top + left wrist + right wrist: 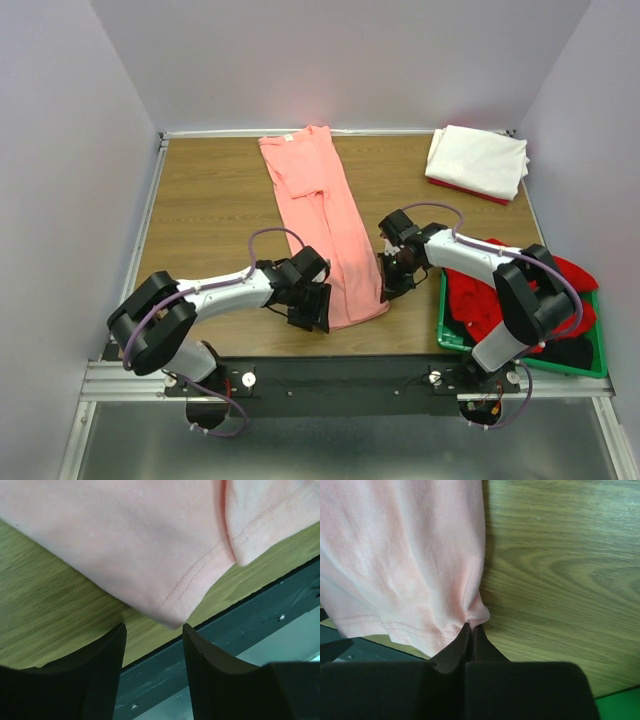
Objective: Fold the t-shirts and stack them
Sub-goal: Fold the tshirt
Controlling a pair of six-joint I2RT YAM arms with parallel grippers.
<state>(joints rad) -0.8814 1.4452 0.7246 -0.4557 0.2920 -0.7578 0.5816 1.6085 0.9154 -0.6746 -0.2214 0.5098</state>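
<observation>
A salmon-pink t-shirt (320, 215), folded into a long strip, runs from the back of the table to its near edge. My left gripper (312, 305) sits at the strip's near left corner. In the left wrist view that gripper (154, 627) is open, and the hem corner (172, 622) lies just beyond the gap, not between the fingers. My right gripper (388, 285) is at the strip's near right edge. The right wrist view shows it (471, 627) shut on a pinch of the pink t-shirt (405, 565) near the hem.
A folded white t-shirt (477, 160) lies on a red one (470, 190) at the back right corner. A green crate (445, 335) at the front right holds crumpled red (490, 295) and dark (570, 352) t-shirts. The black table rail (240, 615) runs close to the left fingers.
</observation>
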